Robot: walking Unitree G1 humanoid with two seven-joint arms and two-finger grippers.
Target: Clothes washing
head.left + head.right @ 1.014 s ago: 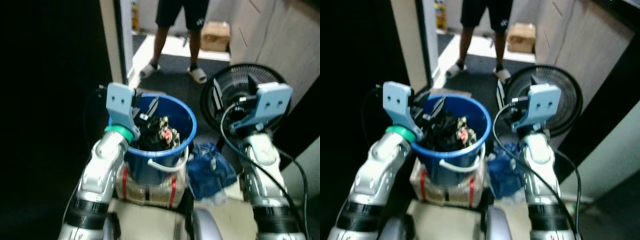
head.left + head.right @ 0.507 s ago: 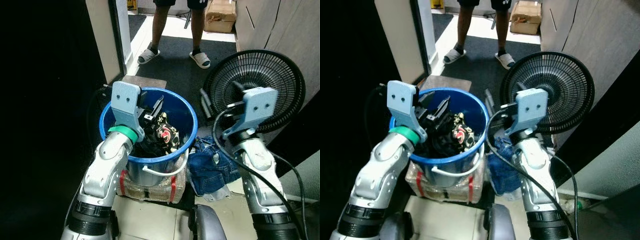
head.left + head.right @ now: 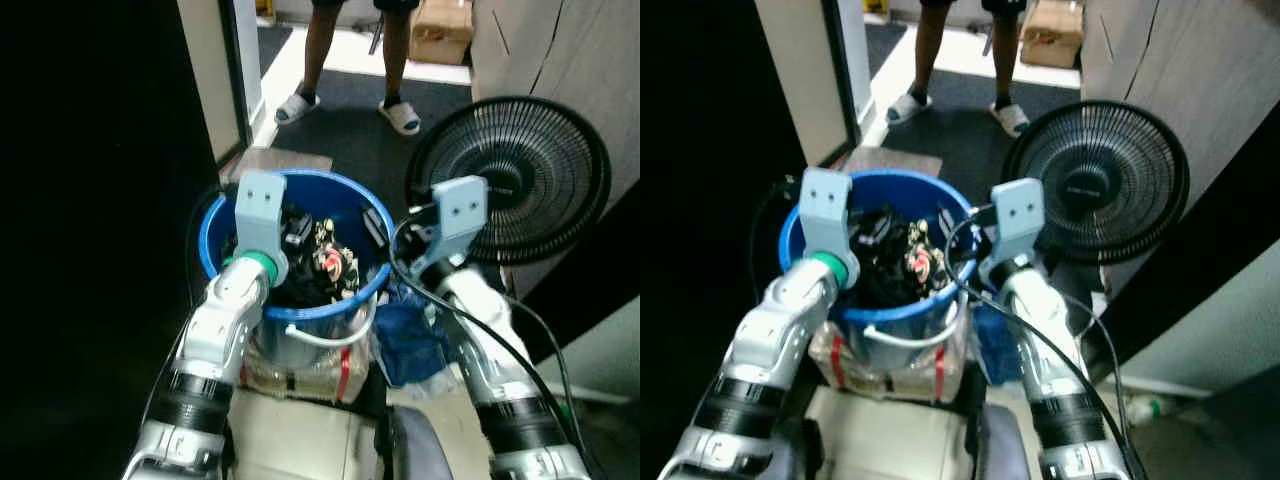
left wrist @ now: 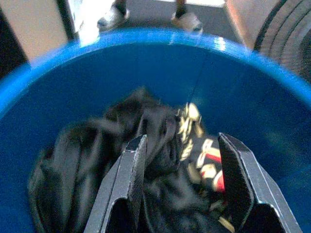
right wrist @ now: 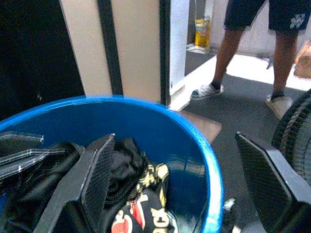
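Left pincer (image 4: pixel 177 182) spread above clothes (image 4: pixel 121 160) in bucket (image 4: pixel 272 141).

The right gripper (image 5: pixel 175 184) has swung in from beside the fan (image 3: pixel 520 175) — now straddling the blue bucket's (image 3: pixel 215 225) right rim.

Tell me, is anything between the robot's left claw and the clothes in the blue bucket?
Nothing visible is. The left gripper is open inside the blue bucket, its fingers right over the dark clothes. The right gripper is open too, straddling the bucket's rim.
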